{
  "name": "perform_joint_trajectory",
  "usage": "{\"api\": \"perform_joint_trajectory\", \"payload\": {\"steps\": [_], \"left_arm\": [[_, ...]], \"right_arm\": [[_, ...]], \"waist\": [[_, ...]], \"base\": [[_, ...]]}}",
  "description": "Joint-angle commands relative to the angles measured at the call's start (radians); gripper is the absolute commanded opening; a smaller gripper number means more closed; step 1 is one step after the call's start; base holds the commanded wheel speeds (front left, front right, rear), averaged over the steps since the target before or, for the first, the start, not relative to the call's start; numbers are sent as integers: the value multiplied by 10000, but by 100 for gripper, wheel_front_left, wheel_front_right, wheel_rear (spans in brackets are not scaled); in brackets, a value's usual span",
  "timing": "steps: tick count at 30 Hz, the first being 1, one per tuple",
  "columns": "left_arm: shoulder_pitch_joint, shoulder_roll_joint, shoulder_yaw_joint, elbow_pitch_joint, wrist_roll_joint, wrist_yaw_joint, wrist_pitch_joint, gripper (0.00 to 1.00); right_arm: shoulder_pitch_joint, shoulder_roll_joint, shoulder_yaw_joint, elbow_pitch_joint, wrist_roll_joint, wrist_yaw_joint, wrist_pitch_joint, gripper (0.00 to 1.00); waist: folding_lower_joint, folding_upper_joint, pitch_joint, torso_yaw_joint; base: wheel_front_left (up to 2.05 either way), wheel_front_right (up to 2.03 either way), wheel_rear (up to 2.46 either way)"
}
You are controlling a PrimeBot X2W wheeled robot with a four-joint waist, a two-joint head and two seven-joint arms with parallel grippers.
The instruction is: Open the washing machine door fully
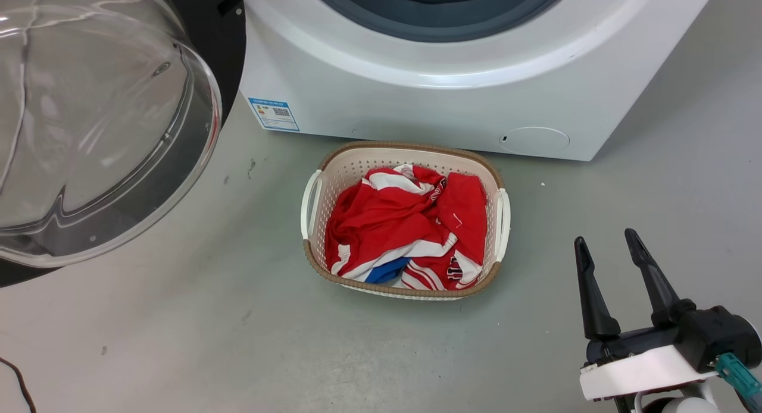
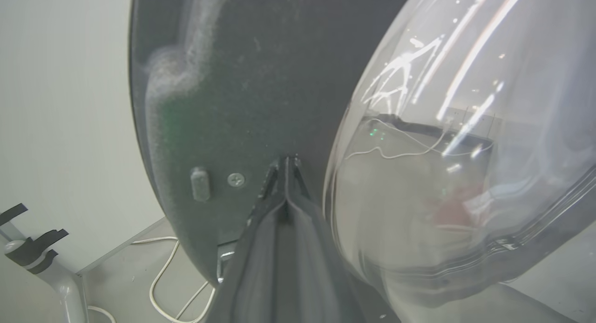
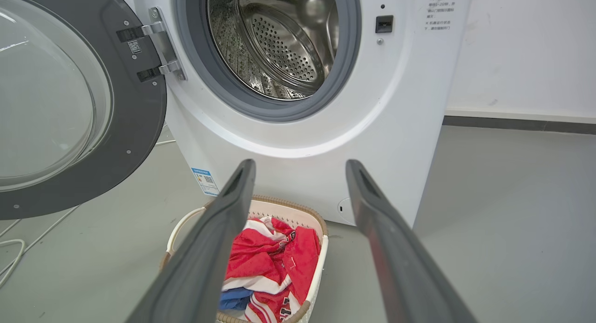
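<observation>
My left gripper (image 2: 286,164), jaws pinched together on nothing, has its tips against the door (image 2: 209,95) dead ahead. The right gripper (image 1: 605,239), jaws spread, sits well apart, so I'd push with the left.

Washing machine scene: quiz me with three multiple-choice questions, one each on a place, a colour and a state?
1. Where does the laundry basket stand, relative to the washing machine?
A) on top of it
B) on the floor before it
C) inside it
2. What colour is most of the clothing?
A) green
B) red
C) yellow
3. The washing machine door is:
A) open
B) shut
C) lying on the floor
Answers: B, it sits on the grey floor at the machine's foot; B, red cloth dominates; A, the steel drum shows uncovered.
</observation>
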Motion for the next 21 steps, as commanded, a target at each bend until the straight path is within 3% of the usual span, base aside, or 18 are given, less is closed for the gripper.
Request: {"api": "perform_joint_trajectory", "payload": {"steps": [1, 11, 21], "left_arm": [[-170, 99, 5, 67, 153, -102, -9, 0], [328, -180, -32, 137, 661, -479, -14, 0], [1678, -1078, -320, -1640, 1261, -662, -17, 0]], "right_arm": [[-58, 26, -12, 29, 36, -2, -17, 100], [241, 26, 53, 168, 296, -2, -17, 100], [849, 26, 62, 219, 415, -2, -17, 100]], "waist": [[-1, 0, -74, 19], [-1, 0, -849, 62], [-1, 0, -2071, 88]], "base": [[0, 0, 0], [0, 0, 0], [0, 0, 0]]}}
